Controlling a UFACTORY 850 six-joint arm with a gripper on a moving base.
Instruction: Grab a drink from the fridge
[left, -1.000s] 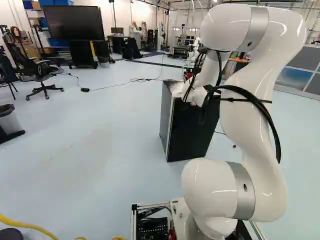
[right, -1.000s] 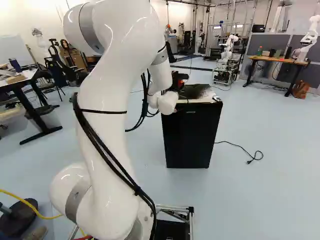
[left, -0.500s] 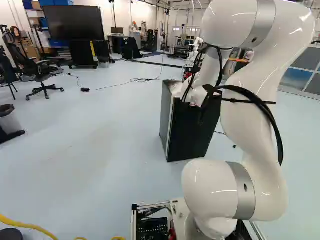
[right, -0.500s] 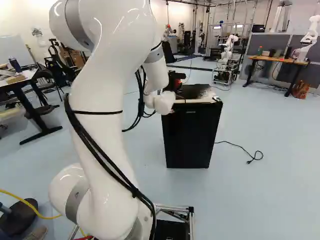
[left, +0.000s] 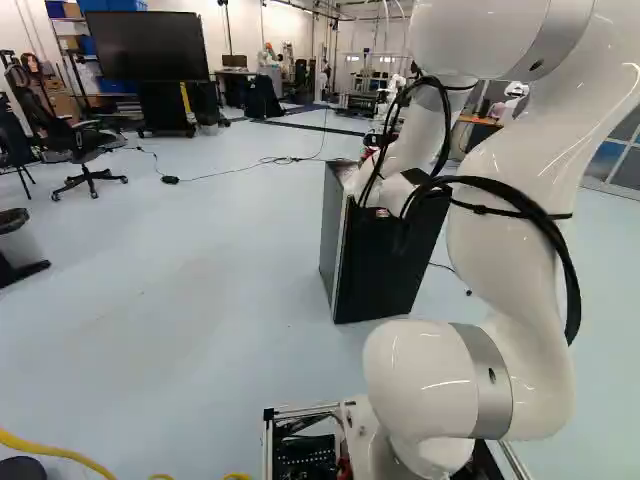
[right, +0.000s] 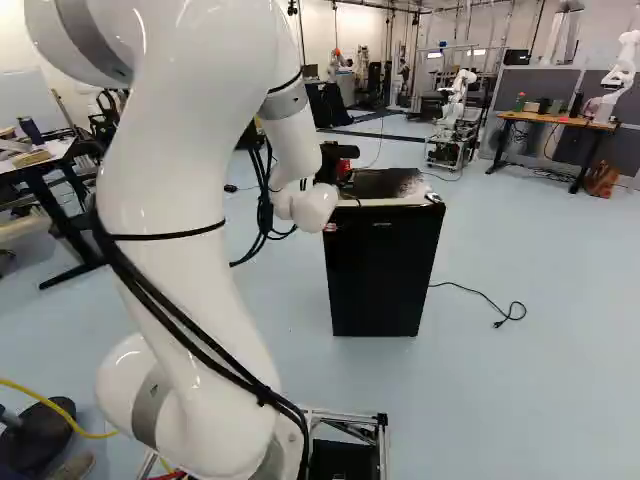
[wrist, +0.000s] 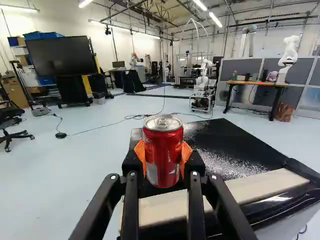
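Note:
In the right base view my black gripper is just over the near left part of the black fridge, partly behind my white wrist. The wrist view shows the gripper shut on a red soda can, its orange pads pressed to both sides. The can stands upright, its silver lid facing up. Beyond and beneath it lies the dark, speckled fridge top. In the left base view, my arm covers part of the fridge. The fridge front seen in the right base view looks closed.
A power cord lies on the floor beside the fridge. Another robot stands by a wooden desk at the far right, and one more behind the fridge. A large screen and office chair stand off left.
My arm has drawn back and shifted left in the right base view, its upper part swinging outward. The can has moved along in the gripper. The base and fridge have stayed put.

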